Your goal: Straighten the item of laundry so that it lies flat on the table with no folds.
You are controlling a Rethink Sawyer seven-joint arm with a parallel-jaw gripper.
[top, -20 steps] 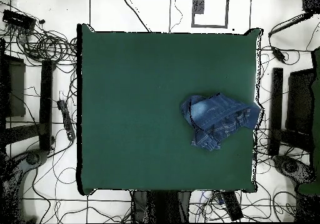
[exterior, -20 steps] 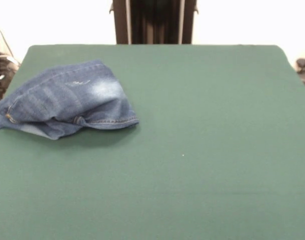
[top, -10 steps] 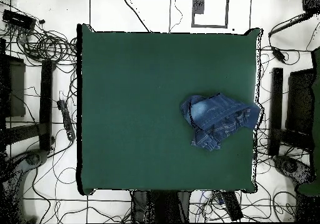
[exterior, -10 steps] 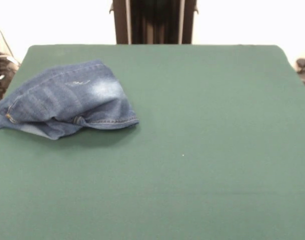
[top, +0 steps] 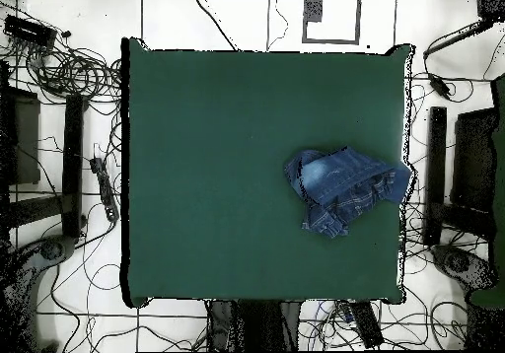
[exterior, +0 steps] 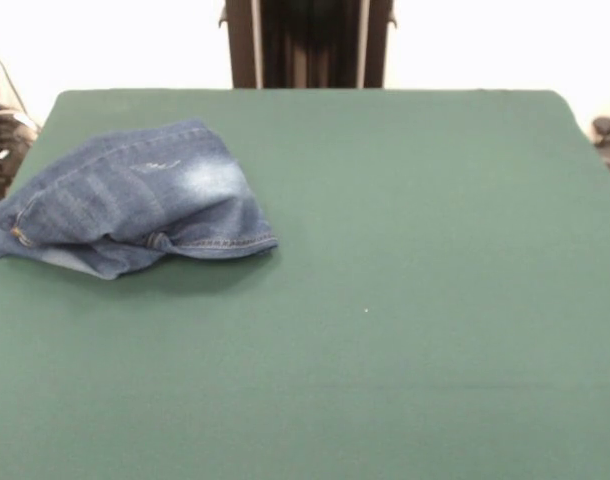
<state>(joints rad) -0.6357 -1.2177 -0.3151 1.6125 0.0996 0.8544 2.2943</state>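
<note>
Green table [exterior: 405,300], bunched jeans [exterior: 135,200] at edge.

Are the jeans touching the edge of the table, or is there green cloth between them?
Touching. In the overhead view the jeans reach the side edge of the table with no green between; in the front view they run to that edge as well.
</note>
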